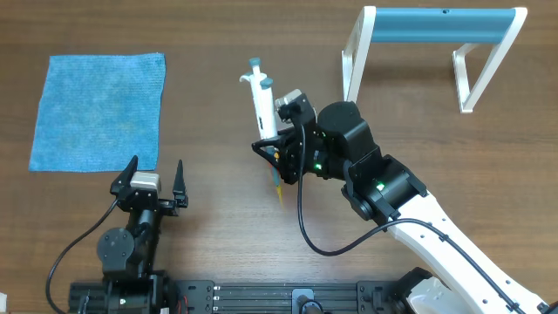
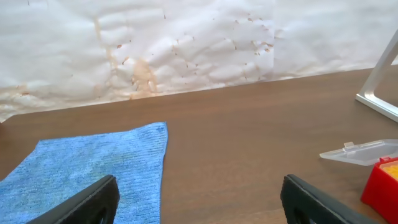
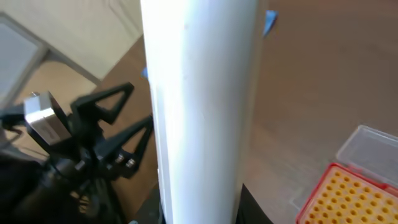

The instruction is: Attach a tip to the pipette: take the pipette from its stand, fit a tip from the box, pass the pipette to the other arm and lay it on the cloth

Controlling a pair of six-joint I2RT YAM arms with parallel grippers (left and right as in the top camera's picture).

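Observation:
My right gripper (image 1: 272, 145) is shut on the white pipette (image 1: 260, 98), held above the middle of the table with its teal top end toward the far side. A thin yellow tip (image 1: 278, 185) sticks out of the pipette's near end. The pipette's white body (image 3: 199, 106) stands close before the right wrist camera, with the red tip box (image 3: 348, 198) of yellow tips below and beside it. The blue cloth (image 1: 98, 113) lies flat at the far left. My left gripper (image 1: 155, 180) is moving, open, near its base, just in front of the cloth (image 2: 87, 171), holding nothing.
The pipette stand (image 1: 440, 26), a white frame with a teal bar, is at the far right. The tip box's clear lid (image 2: 360, 151) lies open beside the red box (image 2: 382, 185). Bare wood lies between the cloth and the right arm.

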